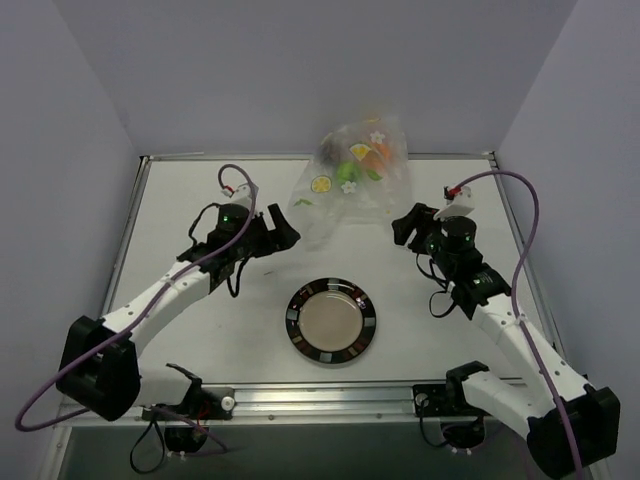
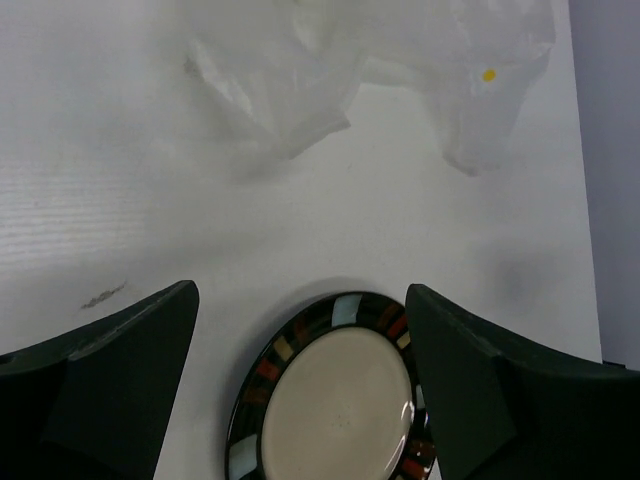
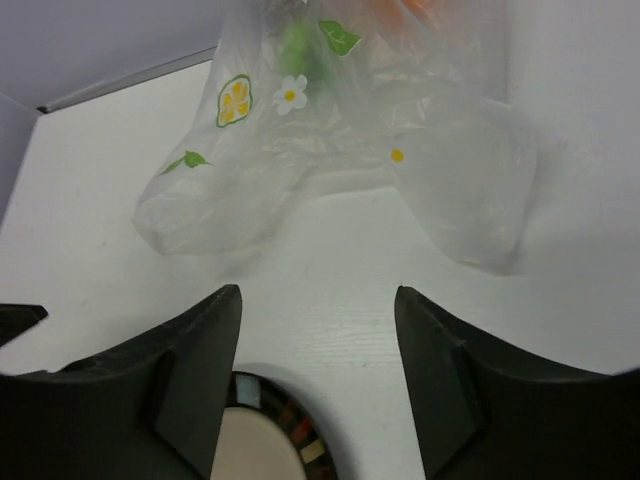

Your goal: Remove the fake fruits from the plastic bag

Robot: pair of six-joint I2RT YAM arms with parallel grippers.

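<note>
The clear printed plastic bag [image 1: 352, 178] lies at the back middle of the table, its top resting against the back wall. Inside it I see the orange fruit [image 1: 377, 152], the green fruit [image 1: 358, 152] and a dark maroon fruit [image 1: 329, 151]. The bag also shows in the right wrist view [image 3: 340, 150] and in the left wrist view [image 2: 380, 70]. My left gripper [image 1: 286, 235] is open and empty, just left of the bag's near corner. My right gripper [image 1: 408, 226] is open and empty, just right of the bag's near end.
A round plate [image 1: 331, 321] with a black patterned rim sits in front of the bag, between the arms. It shows in the left wrist view [image 2: 300, 345] and the right wrist view [image 3: 300, 440]. Walls close the table's back and sides.
</note>
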